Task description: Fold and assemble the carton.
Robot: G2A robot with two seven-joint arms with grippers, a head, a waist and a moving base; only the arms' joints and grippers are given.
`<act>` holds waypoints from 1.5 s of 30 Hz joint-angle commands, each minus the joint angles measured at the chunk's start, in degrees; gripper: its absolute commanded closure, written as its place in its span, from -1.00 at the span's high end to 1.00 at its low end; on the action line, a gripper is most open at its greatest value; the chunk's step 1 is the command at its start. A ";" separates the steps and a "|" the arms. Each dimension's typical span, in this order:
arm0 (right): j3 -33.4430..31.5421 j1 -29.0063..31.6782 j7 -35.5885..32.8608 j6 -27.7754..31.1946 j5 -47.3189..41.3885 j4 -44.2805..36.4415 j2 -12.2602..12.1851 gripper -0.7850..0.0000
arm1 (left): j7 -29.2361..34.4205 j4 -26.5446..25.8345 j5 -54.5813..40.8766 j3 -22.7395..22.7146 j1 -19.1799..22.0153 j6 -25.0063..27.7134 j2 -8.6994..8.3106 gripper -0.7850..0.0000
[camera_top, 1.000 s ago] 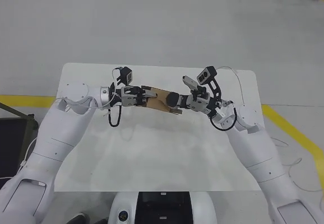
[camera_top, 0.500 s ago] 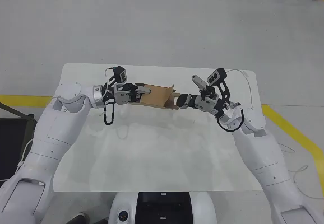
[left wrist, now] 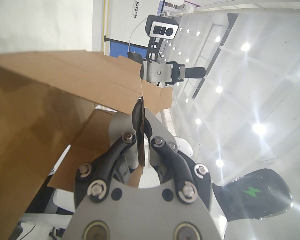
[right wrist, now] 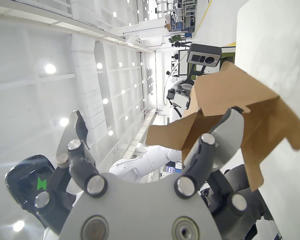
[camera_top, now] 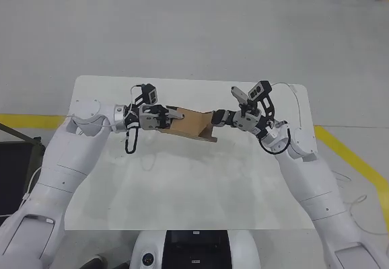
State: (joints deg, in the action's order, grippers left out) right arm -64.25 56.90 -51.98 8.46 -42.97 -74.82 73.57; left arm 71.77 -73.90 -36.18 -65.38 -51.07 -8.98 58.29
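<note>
The carton (camera_top: pixel 191 123) hangs above the desk (camera_top: pixel 181 195), far half. Your left claw (left wrist: pixel 140 118) pinches a flap edge; right claw (right wrist: pixel 156 117) spread wide, one finger against the cardboard. Hold the left pinch firm and press along the crease slowly, or the panels likely buckle.

A white table (camera_top: pixel 181 188) stands on grey floor (camera_top: pixel 181 33) with yellow tape (camera_top: pixel 26 121).
</note>
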 commanded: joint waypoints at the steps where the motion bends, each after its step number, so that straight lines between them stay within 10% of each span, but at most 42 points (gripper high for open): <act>1: -0.01 -0.22 -0.17 0.13 0.36 0.19 0.02 1.00 | 0.34 -0.07 0.20 0.10 0.00 -0.07 -0.02 -1.00; 45: 0.52 -4.59 -8.09 1.36 -1.85 8.09 1.14 1.00 | 0.76 -0.89 1.38 1.03 0.42 0.34 -0.24 -1.00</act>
State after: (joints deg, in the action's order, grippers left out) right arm -63.47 52.25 -60.21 9.80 -44.83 -66.73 74.75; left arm 73.31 -74.83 -34.83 -64.17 -50.52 -8.89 58.06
